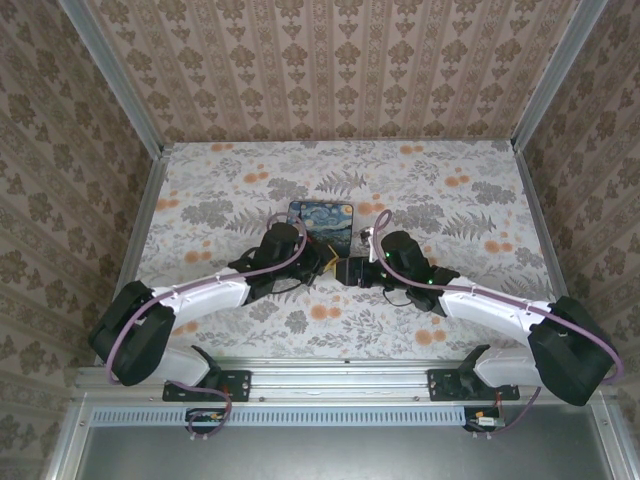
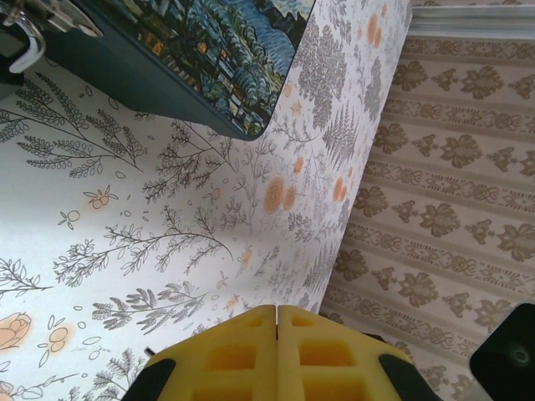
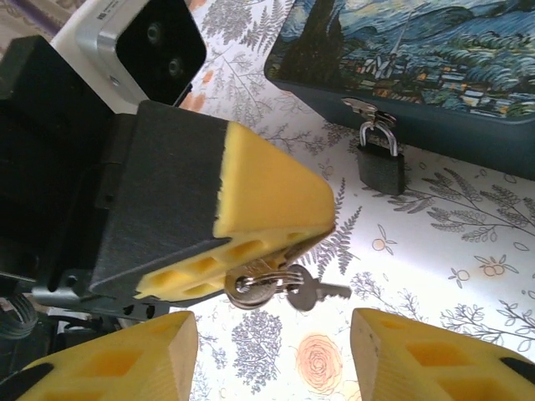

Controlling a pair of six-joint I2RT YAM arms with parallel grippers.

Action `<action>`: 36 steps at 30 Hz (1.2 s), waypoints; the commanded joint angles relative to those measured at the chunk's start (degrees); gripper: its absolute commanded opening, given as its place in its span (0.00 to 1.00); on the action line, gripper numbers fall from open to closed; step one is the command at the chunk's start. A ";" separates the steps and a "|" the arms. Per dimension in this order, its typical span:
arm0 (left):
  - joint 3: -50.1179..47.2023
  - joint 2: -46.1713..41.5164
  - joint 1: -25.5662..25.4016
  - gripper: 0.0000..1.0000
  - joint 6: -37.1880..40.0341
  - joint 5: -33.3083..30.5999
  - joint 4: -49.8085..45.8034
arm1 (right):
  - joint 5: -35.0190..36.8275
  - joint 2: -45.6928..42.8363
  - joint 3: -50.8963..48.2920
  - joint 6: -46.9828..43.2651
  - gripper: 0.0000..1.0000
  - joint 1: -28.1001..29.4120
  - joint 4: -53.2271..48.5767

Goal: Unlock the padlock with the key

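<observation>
The small dark padlock (image 3: pixel 381 163) hangs by its silver shackle from the hasp on the front wall of the blue starry-night tin (image 3: pixel 418 50). My left gripper (image 3: pixel 322 230) is shut on a key; a ring (image 3: pixel 251 288) and a second small pale key (image 3: pixel 322 291) dangle below its yellow pads. That bunch hangs in the air a short way in front of the padlock. My right gripper (image 3: pixel 272 334) is open just beside the keys, its fingers apart and touching nothing. From above, both grippers (image 1: pixel 322 265) (image 1: pixel 345 270) meet tip to tip in front of the tin (image 1: pixel 320 222).
The tin (image 2: pixel 209 58) sits on the floral tablecloth (image 1: pixel 470 200) at mid-table. Patterned walls (image 1: pixel 330 60) close in the back and both sides. Cloth to the left and right of the tin is open.
</observation>
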 commanded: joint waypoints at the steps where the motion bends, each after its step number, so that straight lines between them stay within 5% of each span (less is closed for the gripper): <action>1: 2.91 -0.23 0.29 0.00 2.86 1.64 -1.85 | -1.72 -0.78 -0.66 -4.91 0.57 -0.18 0.54; 12: 4.63 0.88 0.72 0.00 -0.01 6.85 -2.67 | 0.80 -2.79 -0.93 -23.61 0.54 -0.45 -3.12; 36: 5.08 2.01 0.60 0.00 -1.55 8.37 -3.20 | -0.70 2.00 2.63 -24.00 0.18 -0.71 1.03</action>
